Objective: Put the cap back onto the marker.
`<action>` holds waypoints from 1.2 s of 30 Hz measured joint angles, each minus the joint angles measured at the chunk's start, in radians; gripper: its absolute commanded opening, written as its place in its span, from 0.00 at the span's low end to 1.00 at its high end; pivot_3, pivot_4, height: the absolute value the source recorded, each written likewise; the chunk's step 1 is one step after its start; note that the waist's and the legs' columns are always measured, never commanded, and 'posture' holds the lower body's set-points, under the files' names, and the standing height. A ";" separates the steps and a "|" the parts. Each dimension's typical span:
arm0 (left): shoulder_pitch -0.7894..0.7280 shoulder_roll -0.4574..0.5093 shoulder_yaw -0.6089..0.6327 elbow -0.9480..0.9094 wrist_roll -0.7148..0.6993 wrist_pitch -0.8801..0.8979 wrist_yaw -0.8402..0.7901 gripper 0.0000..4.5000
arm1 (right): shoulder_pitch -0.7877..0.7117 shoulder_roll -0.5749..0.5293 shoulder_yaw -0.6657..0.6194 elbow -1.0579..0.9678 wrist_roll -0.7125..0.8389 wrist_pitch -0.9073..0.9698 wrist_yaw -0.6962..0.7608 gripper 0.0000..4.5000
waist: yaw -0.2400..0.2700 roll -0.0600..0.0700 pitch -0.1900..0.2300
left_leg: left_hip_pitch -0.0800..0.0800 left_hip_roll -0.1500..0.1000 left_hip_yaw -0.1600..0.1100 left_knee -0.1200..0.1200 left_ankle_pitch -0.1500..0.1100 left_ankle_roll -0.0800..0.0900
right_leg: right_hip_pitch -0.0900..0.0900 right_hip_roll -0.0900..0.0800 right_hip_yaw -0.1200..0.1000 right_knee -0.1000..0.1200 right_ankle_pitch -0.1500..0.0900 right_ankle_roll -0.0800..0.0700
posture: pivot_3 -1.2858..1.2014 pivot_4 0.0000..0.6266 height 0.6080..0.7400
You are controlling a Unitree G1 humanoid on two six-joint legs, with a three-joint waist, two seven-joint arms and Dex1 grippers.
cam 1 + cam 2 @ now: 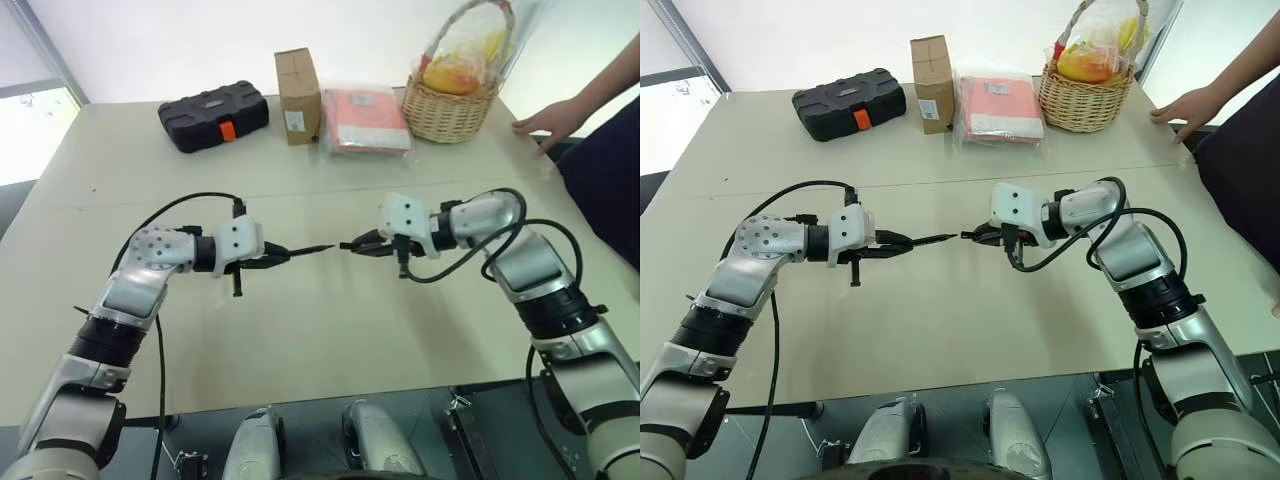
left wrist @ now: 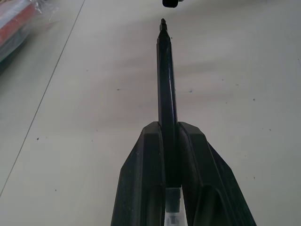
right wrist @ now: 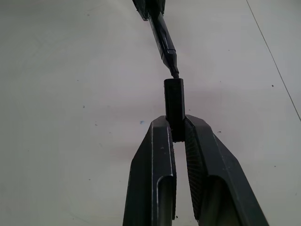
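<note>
Above the middle of the table, my left gripper [image 1: 281, 256] is shut on the rear of the marker [image 1: 310, 249]. The marker is thin and black, and its tapered tip points toward my right arm. Facing it, my right gripper [image 1: 361, 244] is shut on the small black cap [image 1: 347, 245]. In the right wrist view the cap [image 3: 174, 101] juts out from between the fingers, open end toward the marker [image 3: 162, 34]. The marker's tip stands just short of the cap's mouth and nearly in line with it. In the left wrist view the marker [image 2: 166, 80] runs out toward the cap [image 2: 170, 3].
Along the table's far edge stand a black tool case [image 1: 213, 116], a cardboard box [image 1: 297, 95], a pink plastic-wrapped packet [image 1: 366, 121] and a wicker basket [image 1: 450, 105] of fruit. A person's hand [image 1: 548, 120] rests on the far right corner.
</note>
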 measured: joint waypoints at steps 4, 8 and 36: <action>0.000 0.000 0.000 -0.007 0.000 0.002 0.001 0.00 | 0.000 0.001 0.000 0.002 -0.009 -0.010 0.003 0.01 | 0.000 0.000 0.000 | 0.000 0.000 0.000 0.000 0.000 0.000 | 0.000 0.000 0.000 0.000 0.000 0.000 | 0.52 0.24 1.00; 0.002 0.000 0.000 -0.020 0.000 0.007 0.003 0.00 | 0.000 0.006 0.000 0.011 -0.016 -0.012 0.003 0.01 | -0.001 0.000 0.000 | 0.000 0.000 0.000 0.000 0.000 0.000 | 0.000 0.000 0.000 0.001 0.000 0.000 | 0.52 0.24 1.00; 0.008 -0.006 0.002 -0.026 0.000 0.023 0.003 0.00 | 0.008 0.044 0.000 0.026 -0.039 0.009 0.000 0.01 | -0.001 0.000 0.000 | 0.001 0.000 0.000 0.002 0.000 0.000 | -0.001 0.000 0.000 0.005 0.000 0.000 | 0.52 0.24 1.00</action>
